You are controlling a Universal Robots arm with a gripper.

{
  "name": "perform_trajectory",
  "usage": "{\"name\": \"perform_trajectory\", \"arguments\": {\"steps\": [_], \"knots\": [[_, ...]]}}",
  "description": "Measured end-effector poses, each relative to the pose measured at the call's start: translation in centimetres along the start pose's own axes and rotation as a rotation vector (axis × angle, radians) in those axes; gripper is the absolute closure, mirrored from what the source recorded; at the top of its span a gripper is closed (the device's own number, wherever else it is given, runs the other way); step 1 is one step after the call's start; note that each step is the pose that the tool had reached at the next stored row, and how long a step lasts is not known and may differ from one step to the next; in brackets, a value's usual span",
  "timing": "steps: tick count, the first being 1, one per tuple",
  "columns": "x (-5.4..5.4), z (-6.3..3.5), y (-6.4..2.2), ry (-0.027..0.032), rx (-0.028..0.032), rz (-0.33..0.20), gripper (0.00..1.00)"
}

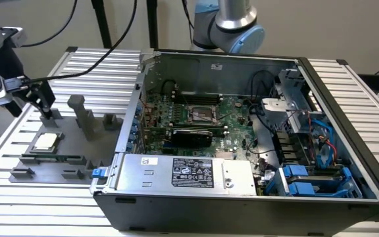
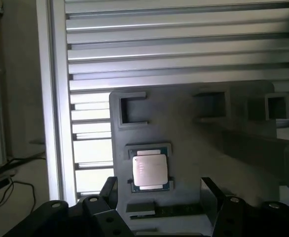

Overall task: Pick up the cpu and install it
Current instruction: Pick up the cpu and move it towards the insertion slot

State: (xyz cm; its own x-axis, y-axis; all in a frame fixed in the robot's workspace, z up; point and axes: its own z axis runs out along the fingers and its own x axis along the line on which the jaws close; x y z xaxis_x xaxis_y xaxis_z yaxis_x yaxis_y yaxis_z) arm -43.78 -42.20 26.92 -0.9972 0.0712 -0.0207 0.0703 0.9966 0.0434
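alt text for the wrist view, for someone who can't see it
The open gripper hangs above the cpu, its fingers spread and not touching it. The cpu lies flat in a grey fixture plate on a slatted metal table.

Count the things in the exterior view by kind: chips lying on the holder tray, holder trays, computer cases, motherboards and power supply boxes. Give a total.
Small flat square silvery cpu: 1
Grey plastic holder tray: 1
Open dark metal computer case: 1
Green motherboard: 1
Big silver box with black label: 1
Total: 5
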Motion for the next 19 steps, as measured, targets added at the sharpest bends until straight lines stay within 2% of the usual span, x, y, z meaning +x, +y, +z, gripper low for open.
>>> {"name": "perform_trajectory", "arguments": {"steps": [7, 13, 19], "knots": [[-0.1, 1.27, -0.36, 0.0002, 0.0001, -0.003, 0.23], [-0.1, 2.36, -0.58, 0.0015, -0.0008, -0.039, 0.23], [-0.1, 3.43, -0.75, 0.002, -0.0008, -0.044, 0.23]]}}
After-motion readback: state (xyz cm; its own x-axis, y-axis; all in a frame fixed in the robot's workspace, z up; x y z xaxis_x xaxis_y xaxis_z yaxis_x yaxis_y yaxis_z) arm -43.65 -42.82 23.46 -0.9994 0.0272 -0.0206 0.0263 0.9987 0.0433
